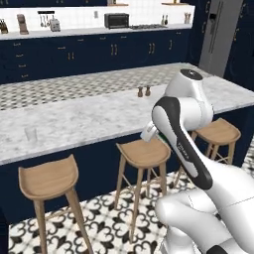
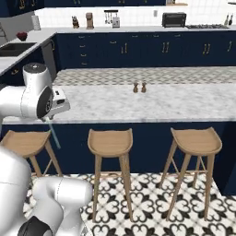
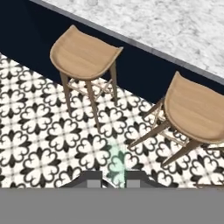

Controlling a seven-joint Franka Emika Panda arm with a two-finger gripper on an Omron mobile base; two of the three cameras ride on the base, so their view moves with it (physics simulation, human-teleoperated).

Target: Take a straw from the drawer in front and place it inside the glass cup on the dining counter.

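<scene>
A: Where is the thin pale straw (image 2: 55, 134)?
B: Pinched in the two-finger gripper (image 3: 113, 180), whose jaws are closed on it; it hangs down in front of the navy base of the long white marble dining counter (image 2: 152, 105).
A: And the small clear glass cup (image 1: 31, 133)?
B: Upright on that counter, well apart from the straw, above a wooden stool (image 1: 48, 179).
</scene>
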